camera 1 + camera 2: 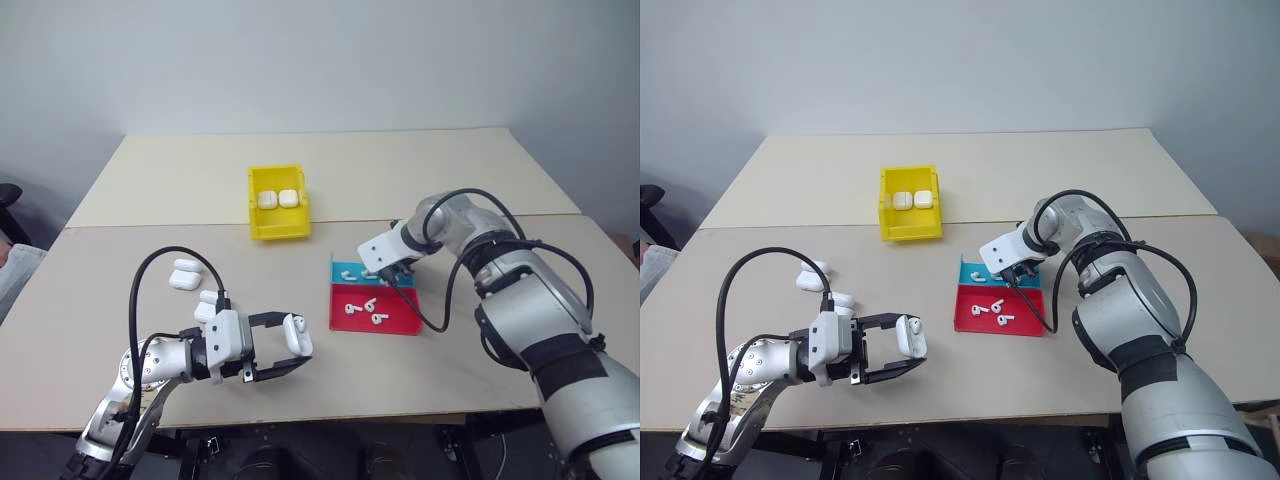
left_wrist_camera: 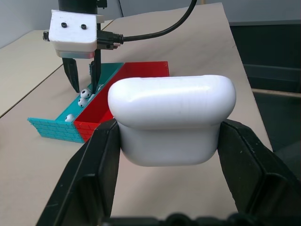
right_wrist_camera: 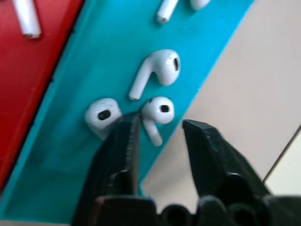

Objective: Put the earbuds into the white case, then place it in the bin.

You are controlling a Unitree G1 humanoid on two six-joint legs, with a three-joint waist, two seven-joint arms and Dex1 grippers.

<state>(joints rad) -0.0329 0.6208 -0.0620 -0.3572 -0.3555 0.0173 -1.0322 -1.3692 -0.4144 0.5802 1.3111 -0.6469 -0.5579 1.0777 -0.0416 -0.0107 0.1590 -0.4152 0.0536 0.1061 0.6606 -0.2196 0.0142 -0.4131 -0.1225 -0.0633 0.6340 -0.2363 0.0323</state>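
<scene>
My right fingers stand open, pointing steeply down into the cyan part of the tray, and they hold nothing. One earbud lies just ahead of the gap, its round head between the two tips and its short stem pointing back toward me, slightly slanted. A second earbud lies just beside it, touching my other finger's side, so I judge there is a risk to catch both. A third earbud lies a little farther along the tray. My left fingers are closed on the white case, its lid open, held above the bench near the tray's red part. The bin stands beyond the tray, well apart, with two cases inside.
</scene>
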